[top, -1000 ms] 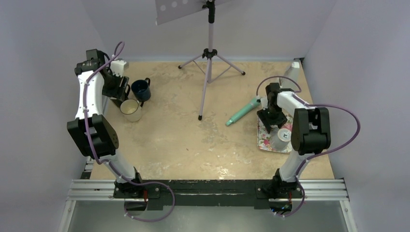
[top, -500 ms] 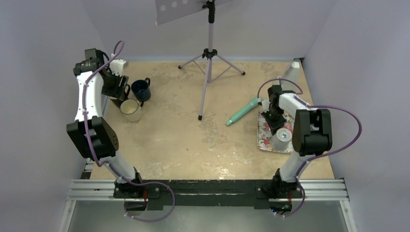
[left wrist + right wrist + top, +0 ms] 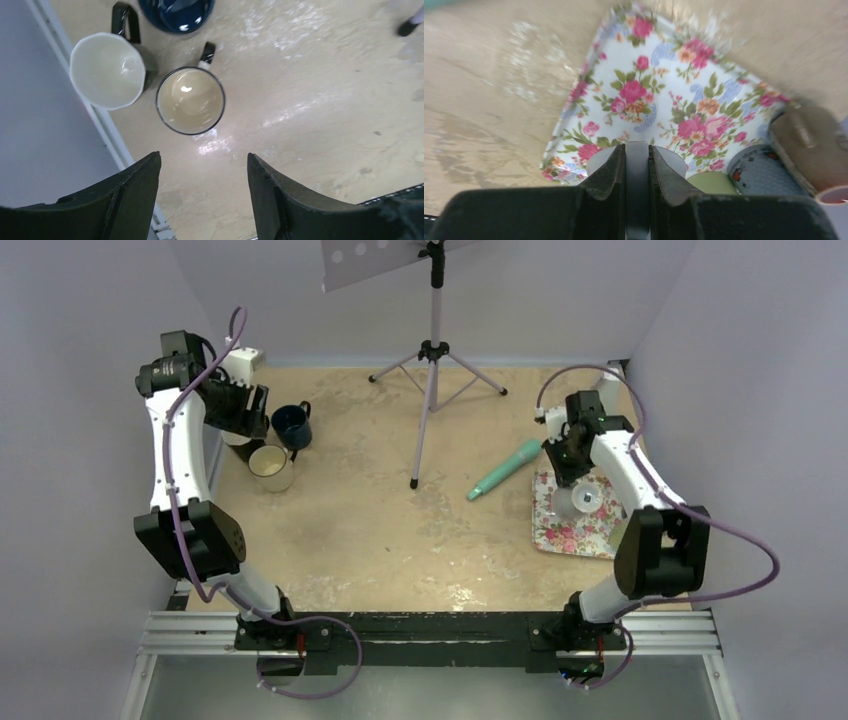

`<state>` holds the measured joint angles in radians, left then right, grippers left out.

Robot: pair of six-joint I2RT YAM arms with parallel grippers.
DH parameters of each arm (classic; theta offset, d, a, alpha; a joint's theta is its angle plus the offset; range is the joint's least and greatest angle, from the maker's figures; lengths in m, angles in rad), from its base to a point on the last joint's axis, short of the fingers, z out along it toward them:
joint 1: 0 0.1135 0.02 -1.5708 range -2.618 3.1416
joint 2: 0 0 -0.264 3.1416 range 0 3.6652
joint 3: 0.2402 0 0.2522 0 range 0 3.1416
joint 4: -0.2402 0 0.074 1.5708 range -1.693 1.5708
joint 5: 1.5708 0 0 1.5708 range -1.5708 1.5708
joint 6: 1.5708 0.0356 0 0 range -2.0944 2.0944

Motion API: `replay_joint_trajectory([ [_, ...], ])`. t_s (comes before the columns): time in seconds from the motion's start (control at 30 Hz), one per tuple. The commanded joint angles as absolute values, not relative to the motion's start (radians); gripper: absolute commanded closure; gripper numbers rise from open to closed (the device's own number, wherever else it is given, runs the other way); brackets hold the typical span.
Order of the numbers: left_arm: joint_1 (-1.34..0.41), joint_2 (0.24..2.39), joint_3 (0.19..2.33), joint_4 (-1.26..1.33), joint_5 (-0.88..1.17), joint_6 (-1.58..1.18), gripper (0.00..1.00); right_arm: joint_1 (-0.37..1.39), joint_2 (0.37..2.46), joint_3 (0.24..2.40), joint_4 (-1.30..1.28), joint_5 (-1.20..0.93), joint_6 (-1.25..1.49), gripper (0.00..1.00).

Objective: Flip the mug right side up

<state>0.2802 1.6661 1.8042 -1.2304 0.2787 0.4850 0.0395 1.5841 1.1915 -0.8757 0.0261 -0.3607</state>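
Mug pinched by right gripper over floral tray — left gripper spread wide, holding nothing.

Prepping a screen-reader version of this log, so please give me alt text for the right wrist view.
The right gripper is shut on a thin pale part of a light mug, seen from just behind its dark fingers. Beyond it, a floral tray lies on a sandy table. The picture is motion-blurred.
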Motion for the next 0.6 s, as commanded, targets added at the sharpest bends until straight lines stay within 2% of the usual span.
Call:
replay_joint_trajectory([
  [0.0,0.267,1.599,1.911,-1.319,0.563,0.435,0.32,0.108,1.412,1.295,-0.845,-0.093,-0.367,1.00],
  [0.17,0.239,1.548,1.928,-1.363,0.905,0.378,0.31,0.242,1.279,1.336,-0.663,-0.244,-0.231,1.00],
  [0.27,0.177,1.527,1.870,-1.364,1.097,0.359,0.30,0.347,1.218,1.292,-0.361,-0.330,-0.029,1.00],
  [0.43,0.015,1.485,1.759,-1.287,1.198,0.300,0.29,0.505,1.200,1.107,0.350,-0.406,0.385,1.00],
  [0.5,-0.019,1.475,1.726,-1.219,1.234,0.231,0.29,0.552,1.253,1.113,0.487,-0.405,0.460,1.00],
  [0.57,-0.039,1.470,1.712,-1.154,1.259,0.158,0.28,0.596,1.327,1.184,0.477,-0.399,0.475,1.00],
])
